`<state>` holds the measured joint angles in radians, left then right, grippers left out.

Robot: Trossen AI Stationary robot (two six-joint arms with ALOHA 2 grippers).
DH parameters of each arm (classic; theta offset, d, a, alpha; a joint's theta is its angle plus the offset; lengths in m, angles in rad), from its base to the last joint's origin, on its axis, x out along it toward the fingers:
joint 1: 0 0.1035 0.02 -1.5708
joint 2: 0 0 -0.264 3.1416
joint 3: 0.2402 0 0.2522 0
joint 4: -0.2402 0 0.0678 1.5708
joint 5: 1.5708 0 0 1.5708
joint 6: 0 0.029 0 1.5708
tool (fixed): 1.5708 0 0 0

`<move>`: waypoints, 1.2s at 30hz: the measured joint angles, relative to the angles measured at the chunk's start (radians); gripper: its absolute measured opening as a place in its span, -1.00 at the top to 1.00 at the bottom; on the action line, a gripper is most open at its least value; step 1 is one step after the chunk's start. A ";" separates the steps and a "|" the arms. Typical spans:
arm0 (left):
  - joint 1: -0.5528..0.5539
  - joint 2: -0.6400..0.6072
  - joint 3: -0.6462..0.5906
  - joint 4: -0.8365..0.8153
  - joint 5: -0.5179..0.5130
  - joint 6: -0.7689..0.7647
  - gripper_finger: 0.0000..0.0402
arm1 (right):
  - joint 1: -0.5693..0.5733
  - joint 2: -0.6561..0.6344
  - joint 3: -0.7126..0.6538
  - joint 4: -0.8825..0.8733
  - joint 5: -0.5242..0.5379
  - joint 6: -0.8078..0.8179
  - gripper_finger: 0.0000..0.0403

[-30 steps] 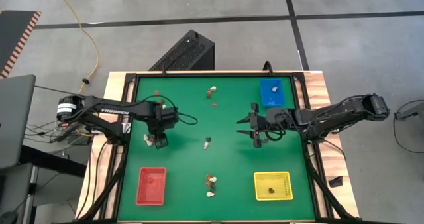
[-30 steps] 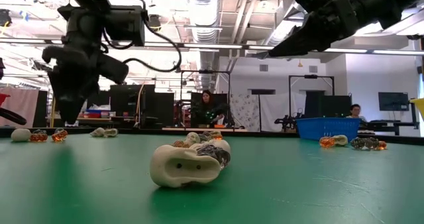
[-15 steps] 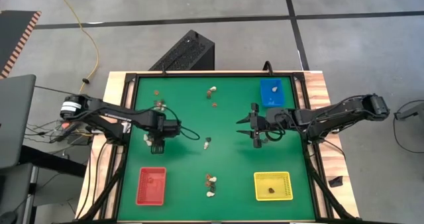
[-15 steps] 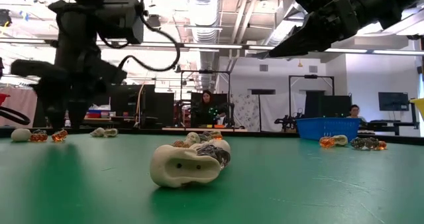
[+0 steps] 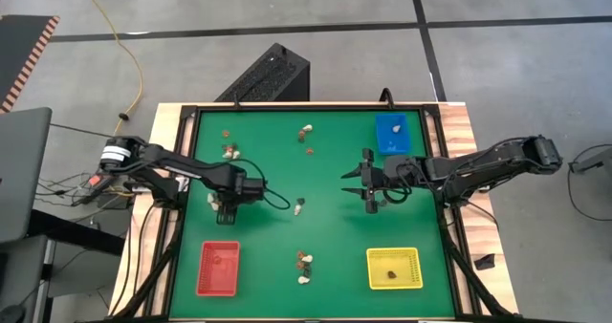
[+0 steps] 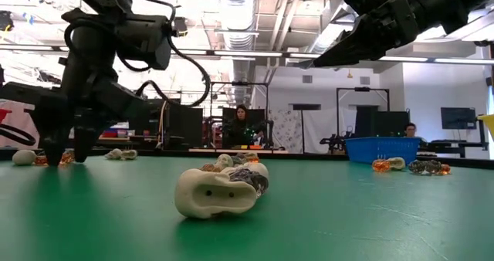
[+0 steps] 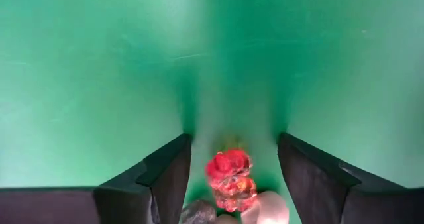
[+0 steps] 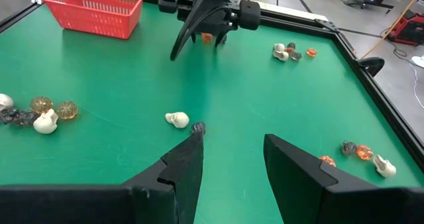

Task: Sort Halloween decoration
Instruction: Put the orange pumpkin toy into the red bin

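Green felt covers the worktop [image 5: 325,184], seen from above with a red tray [image 5: 218,268] near left, a yellow tray [image 5: 394,268] near right and a blue tray [image 5: 390,132] far right. Small trinkets lie scattered: a few by the far edge [image 5: 306,132], a cluster far left [image 5: 229,152], two at the centre [image 5: 299,205], and a group near the front edge [image 5: 304,263]. The left jaws [image 5: 228,208] point down at the felt on the left side, above a little cluster there. The right jaws [image 5: 366,183] hang spread, right of centre, with nothing between them.

At table height, a cream skull-like trinket [image 6: 214,194] fills the foreground. The left jaws [image 6: 65,157] stand spread with their tips at the felt, straddling an orange trinket [image 6: 67,157]; a whitish one [image 6: 24,157] lies just left of them. People sit at desks in the room behind.

From the left wrist, a red-orange trinket [image 7: 229,179] sits between the two open fingers [image 7: 165,177], touching neither, with a whitish piece [image 7: 266,207] and a dark piece [image 7: 197,213] just beside it.

From the right wrist, the spread fingers [image 8: 182,171] frame bare felt; a cream skull [image 8: 177,120] and a dark piece [image 8: 198,127] lie just beyond them.
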<state>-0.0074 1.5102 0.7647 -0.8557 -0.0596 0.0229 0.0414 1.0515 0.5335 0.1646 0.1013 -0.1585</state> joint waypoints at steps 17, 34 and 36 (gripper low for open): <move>-0.011 -0.077 -0.052 0.006 0.022 -0.087 -0.07 | 0.001 0.000 0.000 -0.002 0.000 0.000 0.06; -0.011 0.006 -0.046 0.006 0.036 -0.085 0.18 | 0.003 0.000 0.000 0.000 0.000 -0.007 0.06; -0.011 0.006 -0.046 0.005 0.037 -0.085 0.29 | 0.003 0.000 0.000 0.001 0.000 -0.007 0.06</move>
<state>-0.0189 1.5162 0.7185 -0.8505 -0.0225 -0.0624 0.0448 1.0517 0.5335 0.1654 0.1013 -0.1658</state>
